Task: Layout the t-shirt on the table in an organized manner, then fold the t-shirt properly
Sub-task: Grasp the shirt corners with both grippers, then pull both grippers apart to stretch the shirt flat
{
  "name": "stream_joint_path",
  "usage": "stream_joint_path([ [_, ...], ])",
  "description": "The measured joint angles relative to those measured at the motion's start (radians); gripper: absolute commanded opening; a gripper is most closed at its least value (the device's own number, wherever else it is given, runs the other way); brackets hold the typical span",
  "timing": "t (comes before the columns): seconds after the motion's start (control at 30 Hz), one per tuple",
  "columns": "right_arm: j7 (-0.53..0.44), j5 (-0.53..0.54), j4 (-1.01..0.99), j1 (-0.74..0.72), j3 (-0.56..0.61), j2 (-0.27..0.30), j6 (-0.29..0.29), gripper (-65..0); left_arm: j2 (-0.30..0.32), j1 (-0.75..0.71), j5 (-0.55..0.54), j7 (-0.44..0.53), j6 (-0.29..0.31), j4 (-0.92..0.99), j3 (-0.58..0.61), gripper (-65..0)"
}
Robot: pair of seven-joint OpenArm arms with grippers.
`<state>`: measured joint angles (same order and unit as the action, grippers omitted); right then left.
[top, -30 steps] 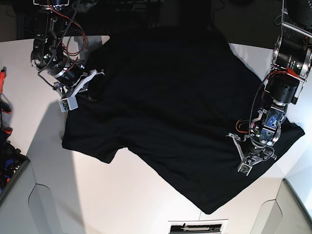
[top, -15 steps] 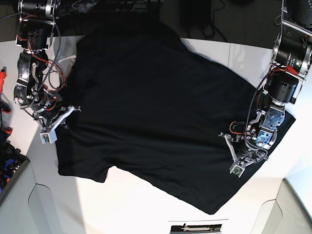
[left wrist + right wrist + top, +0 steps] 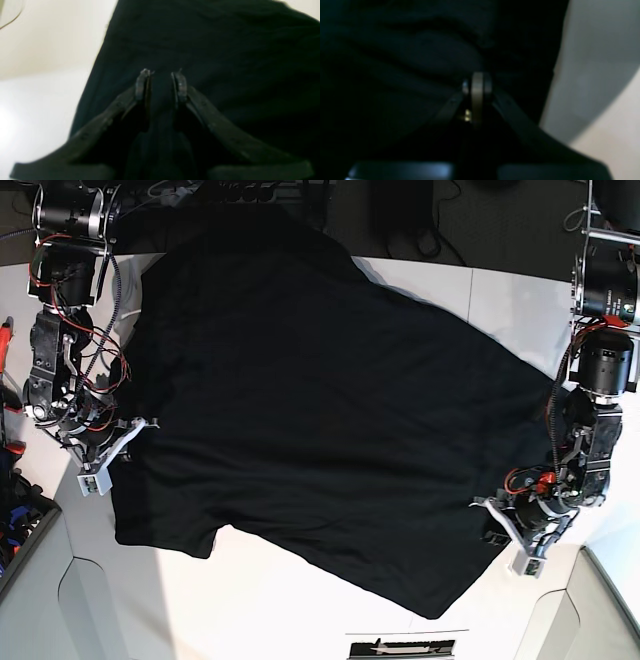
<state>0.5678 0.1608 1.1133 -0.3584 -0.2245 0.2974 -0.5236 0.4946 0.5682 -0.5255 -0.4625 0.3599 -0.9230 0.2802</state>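
We see 1 black t-shirt [image 3: 320, 420] spread across the white surface [image 3: 250, 600], and 2 robot arms working its opposite edges. In the base view the garment's long axis runs on a diagonal, from the upper left, where the cloth reaches the surface's far edge, down to a pointed corner at the lower right. 1 short sleeve juts toward the near edge at the lower left. The cloth lies mostly flat, with soft ripples near both hands.

The left hand [image 3: 161, 81] sits over the shirt's edge on the base view's right. Its wrist camera shows the 2 fingers [image 3: 142, 83] standing apart, with a dark ridge of cloth running up between them; we cannot tell whether the fingers touch it. Bare surface lies just beside the shirt's edge in that view.

The right hand [image 3: 477, 86] sits at the shirt's edge on the base view's left. Its fingers are pressed together with no gap showing between them. Black cloth fills the dark, blurred wrist view around the tips, and we cannot tell whether any fabric is caught between them.
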Motion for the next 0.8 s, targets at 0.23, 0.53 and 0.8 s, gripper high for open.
stream_joint_path([
  [0.23,0.012,0.044,0.002,-0.049,0.0,0.039,0.017,-65.0,0.068,-0.005,-0.01,-0.073,0.0,0.0,0.0,-48.2],
  [0.53,0.166,0.26,0.326,0.141,-0.001,0.029,0.03,-65.0,0.173,-0.06,-0.146,-0.121,0.16,-0.008,0.0,-53.7],
  [0.8,0.198,0.29,0.463,0.435,0.001,0.002,0.021,-65.0,0.198,-0.22,-0.192,-0.092,0.188,-0.008,0.0,-56.6],
])
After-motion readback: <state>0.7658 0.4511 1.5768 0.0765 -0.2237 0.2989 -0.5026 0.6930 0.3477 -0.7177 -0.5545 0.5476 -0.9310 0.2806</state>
